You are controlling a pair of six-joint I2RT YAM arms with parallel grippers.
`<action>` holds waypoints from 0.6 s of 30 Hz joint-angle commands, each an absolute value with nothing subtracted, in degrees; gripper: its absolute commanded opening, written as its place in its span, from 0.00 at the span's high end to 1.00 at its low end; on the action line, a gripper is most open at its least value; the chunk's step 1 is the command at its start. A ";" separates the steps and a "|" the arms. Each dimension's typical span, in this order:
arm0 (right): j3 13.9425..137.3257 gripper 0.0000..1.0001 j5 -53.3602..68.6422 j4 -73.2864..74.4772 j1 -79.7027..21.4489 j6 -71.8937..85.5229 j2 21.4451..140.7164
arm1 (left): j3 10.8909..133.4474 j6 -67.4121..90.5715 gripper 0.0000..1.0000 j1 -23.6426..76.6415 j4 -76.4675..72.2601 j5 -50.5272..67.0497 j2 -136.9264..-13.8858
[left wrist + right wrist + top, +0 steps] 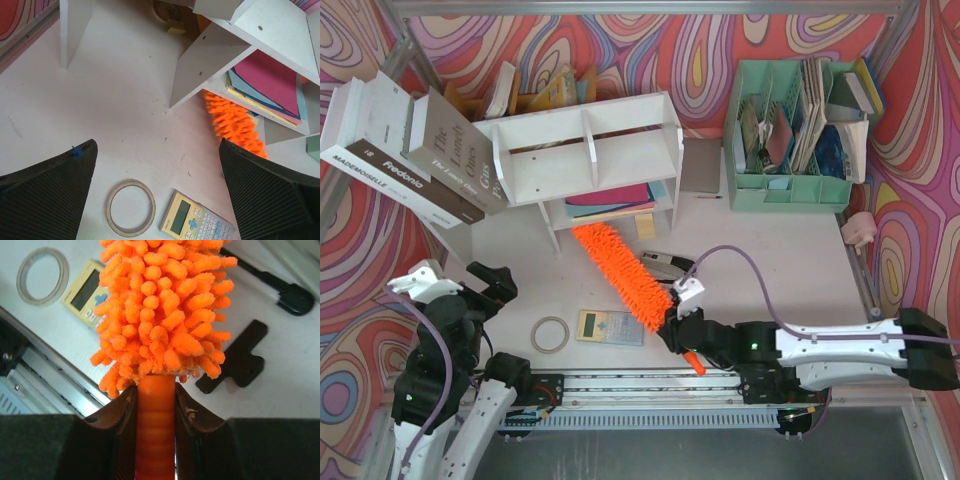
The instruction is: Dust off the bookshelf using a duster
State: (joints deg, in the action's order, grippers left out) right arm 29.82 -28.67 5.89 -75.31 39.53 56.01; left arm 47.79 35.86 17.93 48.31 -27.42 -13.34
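I'm working in a robot lab cell staged as an office corner: swirl-printed backdrop panels [700,50] on a metal frame [620,6] box in a white counter [770,270] carrying a bookshelf [620,150], a green file organizer [790,190], a calculator [610,327] and a mounting rail [640,385].

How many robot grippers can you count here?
2. The left gripper hovers open near the tape ring; the right gripper clamps the duster by its handle, centre front.
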 commanded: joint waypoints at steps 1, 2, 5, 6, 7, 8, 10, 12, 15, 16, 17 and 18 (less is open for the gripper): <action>33.43 1.00 -23.90 -3.67 -75.25 33.81 61.44 | 47.18 36.30 0.01 17.46 47.99 -27.41 -12.70; 33.64 1.00 -23.75 -3.79 -75.24 33.83 62.19 | 47.12 36.30 0.01 17.47 47.99 -27.44 -12.68; 33.46 1.00 -25.85 -2.88 -75.29 35.21 61.98 | 47.11 36.30 0.02 17.49 48.06 -27.58 -12.48; 33.06 1.00 -27.01 -2.17 -75.29 35.89 61.19 | 47.11 36.29 0.02 17.49 48.03 -27.60 -12.47; 32.83 1.00 -28.28 -1.10 -75.24 36.58 60.32 | 47.11 36.30 0.02 17.49 48.06 -27.58 -12.48; 32.48 1.00 -29.87 0.27 -75.24 37.71 59.34 | 47.11 36.30 0.01 17.49 48.00 -27.53 -12.52; 31.84 1.00 -33.35 3.85 -75.24 41.14 56.79 | 47.11 36.30 0.02 17.47 47.99 -27.51 -12.63; 31.12 1.00 -36.81 7.76 -75.23 44.96 53.77 | 47.11 36.29 0.02 17.49 47.99 -27.42 -12.72; 30.30 1.00 -41.59 15.30 -75.25 52.31 49.42 | 47.11 36.30 0.02 17.49 47.99 -27.49 -12.57; 30.29 1.00 -42.98 18.22 -75.29 54.97 48.52 | 47.11 36.30 0.02 17.49 47.99 -27.51 -12.55; 30.44 1.00 -44.25 22.20 -75.29 57.81 47.68 | 47.09 36.30 0.02 17.48 47.99 -27.49 -12.50; 30.76 1.00 -45.26 24.67 -75.24 60.11 47.08 | 47.11 36.29 0.01 17.49 47.94 -27.46 -12.53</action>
State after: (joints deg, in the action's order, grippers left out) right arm 30.68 -33.85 13.52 -75.37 48.05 50.30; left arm 47.77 35.86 17.89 48.31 -27.42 -13.34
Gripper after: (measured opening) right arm 0.328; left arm 0.985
